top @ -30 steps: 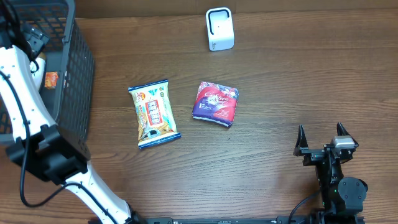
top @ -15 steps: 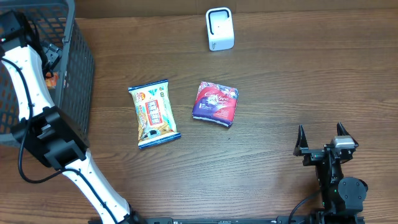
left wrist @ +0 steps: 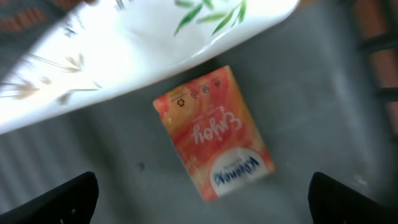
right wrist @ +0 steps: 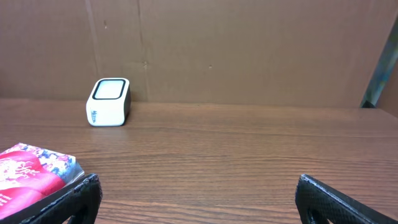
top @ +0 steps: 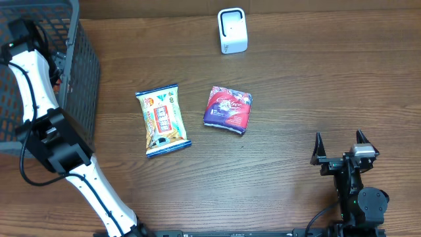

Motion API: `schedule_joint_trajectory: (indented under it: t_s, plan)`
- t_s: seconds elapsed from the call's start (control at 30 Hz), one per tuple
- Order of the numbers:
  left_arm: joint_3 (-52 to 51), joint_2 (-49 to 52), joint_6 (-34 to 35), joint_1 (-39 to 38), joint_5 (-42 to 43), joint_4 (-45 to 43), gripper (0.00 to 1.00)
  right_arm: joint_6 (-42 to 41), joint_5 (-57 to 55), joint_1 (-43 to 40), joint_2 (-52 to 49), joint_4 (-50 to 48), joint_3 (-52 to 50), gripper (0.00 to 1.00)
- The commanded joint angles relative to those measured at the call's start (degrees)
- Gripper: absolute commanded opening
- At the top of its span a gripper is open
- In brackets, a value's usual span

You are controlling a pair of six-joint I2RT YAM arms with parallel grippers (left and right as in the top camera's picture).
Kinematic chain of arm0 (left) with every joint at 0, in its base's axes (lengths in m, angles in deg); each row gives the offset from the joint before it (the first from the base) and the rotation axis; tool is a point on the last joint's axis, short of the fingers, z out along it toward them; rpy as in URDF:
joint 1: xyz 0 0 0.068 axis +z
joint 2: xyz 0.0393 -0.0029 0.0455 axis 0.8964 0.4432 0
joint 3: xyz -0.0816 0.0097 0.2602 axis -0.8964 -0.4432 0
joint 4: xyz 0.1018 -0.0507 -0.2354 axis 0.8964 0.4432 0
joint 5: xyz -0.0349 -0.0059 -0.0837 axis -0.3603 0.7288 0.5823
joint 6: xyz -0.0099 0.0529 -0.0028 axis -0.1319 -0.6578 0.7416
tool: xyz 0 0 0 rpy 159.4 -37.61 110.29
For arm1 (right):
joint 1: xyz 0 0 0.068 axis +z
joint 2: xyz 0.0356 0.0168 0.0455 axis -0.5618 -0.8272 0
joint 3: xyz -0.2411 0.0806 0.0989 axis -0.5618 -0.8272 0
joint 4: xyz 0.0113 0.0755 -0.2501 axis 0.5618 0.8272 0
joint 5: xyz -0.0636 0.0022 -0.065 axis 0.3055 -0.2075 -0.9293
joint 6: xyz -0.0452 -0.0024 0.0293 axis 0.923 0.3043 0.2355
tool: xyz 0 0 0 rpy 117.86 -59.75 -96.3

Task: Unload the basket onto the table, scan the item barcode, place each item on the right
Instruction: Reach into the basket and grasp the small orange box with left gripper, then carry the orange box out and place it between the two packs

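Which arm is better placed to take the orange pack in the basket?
Left. The left claw hangs open directly over the orange pack inside the basket; the right claw sits open across the table, far from it.

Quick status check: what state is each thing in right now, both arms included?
left gripper: jaws open, empty, in the basket above the orange packet
right gripper: jaws open, empty, low over the table
orange packet: flat on basket floor, not gripped
blue snack pack: flat on table, untouched
red pack: flat on table, untouched
scanner: upright at far table edge
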Motion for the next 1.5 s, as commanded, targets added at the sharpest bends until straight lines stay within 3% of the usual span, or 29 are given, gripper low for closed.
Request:
schedule_joint_trajectory:
  t_s: [0.0, 0.4, 0.67, 0.83, 0.97, 1.47]
  plan:
    - [0.11, 3.1, 1.14, -0.39, 0.72, -0.44, 1.0, 0.24, -0.33, 0.26, 0.46, -0.39, -0.57, 1.0]
    - [-0.15, 4.42, 1.09, -0.39, 0.68, -5.38, 0.99, 0.24, -0.33, 0.26, 0.46, -0.39, -0.57, 1.0]
    - [-4.79, 4.42, 1.07, -0.28, 0.44, -7.06, 0.8, 0.24, -0.33, 0.26, 0.46, -0.39, -0.57, 1.0]
    - [-6.47, 4.42, 0.57, -0.11, 0.24, -7.04, 0.48, 0.24, -0.33, 0.26, 0.46, -0.39, -0.57, 1.0]
    - [-6.34, 4.39, -2.8, -0.11, 0.24, -6.86, 0.04, 0.24, -0.33, 0.26, 0.46, -0.39, -0.57, 1.0]
    - [7.26, -4.76, -4.07, -0.2, 1.55, 6.16, 0.04, 0.24, -0.33, 0.26, 0.46, -0.39, -0.57, 1.0]
